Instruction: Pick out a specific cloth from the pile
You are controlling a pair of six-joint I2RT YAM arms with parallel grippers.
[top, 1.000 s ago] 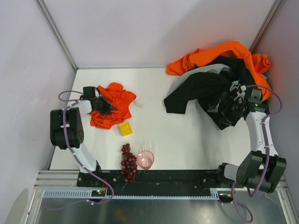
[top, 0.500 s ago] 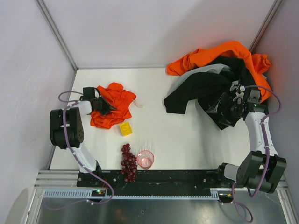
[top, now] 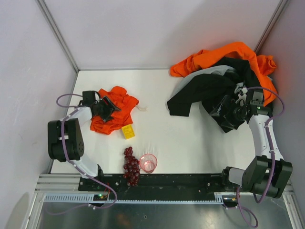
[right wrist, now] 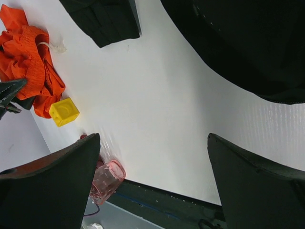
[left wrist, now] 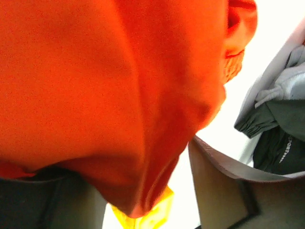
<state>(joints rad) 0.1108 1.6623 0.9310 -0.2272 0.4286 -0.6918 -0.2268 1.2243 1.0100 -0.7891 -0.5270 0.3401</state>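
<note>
Left gripper point(top: 110, 107) down on the cloth point(top: 123, 101), its 2 fingers apart, fabric slack between them. Right gripper point(top: 224, 109) hovers wide apart beside the pile point(top: 205, 88), holding nothing.

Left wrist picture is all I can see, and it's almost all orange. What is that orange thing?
Observer: A small orange-red fabric garment, lying crumpled by itself on the left of the white table.
Operator: And the yellow bit poking out under it?
Observer: A small yellow block, cube-shaped, sitting on the table right beside the garment.
Operator: Where's the other arm?
Observer: Over on the right. The right gripper is wide open by the heap of orange, black and grey garments.
</note>
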